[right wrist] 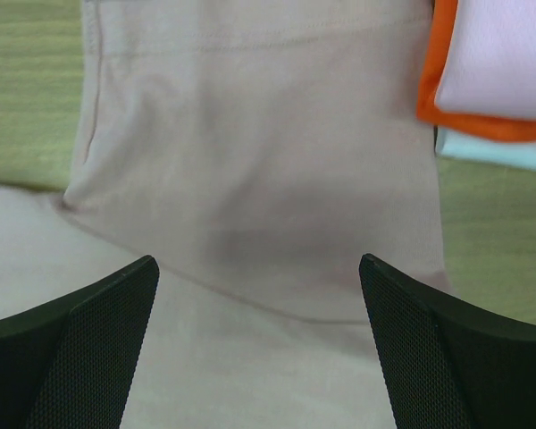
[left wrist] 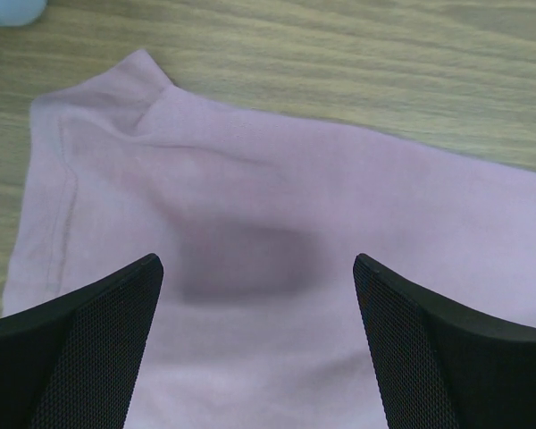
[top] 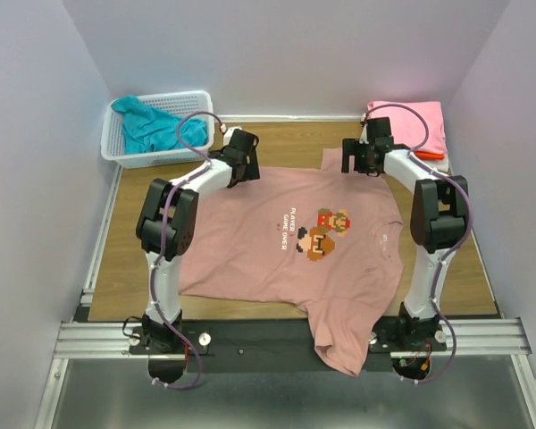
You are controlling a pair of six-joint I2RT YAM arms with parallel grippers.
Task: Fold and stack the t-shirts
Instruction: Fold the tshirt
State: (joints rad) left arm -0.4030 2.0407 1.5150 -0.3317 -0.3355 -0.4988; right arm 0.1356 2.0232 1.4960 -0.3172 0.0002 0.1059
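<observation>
**Left end effector and right end effector gape wide over the dusty-pink shirt, holding nothing**

The wooden bench fills the middle of the top view. The dusty-pink shirt lies spread flat across it, print side up. Its pixel figures and white text sit near the centre of the frame. One sleeve reaches toward the upper right. The other hangs over the near edge at the lower middle, across the metal rail.

A white basket sits in the upper left corner, apart from the spread shirt, with a teal shirt crumpled inside it. In the upper right corner is a folded stack, with a bright pink shirt on top and the edge of an orange shirt showing beneath it.

The left end effector hangs over the spread shirt's upper left corner. In its wrist view the hemmed corner lies on the wood, and the two black fingers stand far apart with only a shadow on the cloth between them. The right end effector hangs over the upper sleeve, just beside the stack. Its wrist view shows the sleeve's stitched hem ahead of widely parted fingers, with the orange edge at the upper right of that frame. Neither one has hold of any cloth.
</observation>
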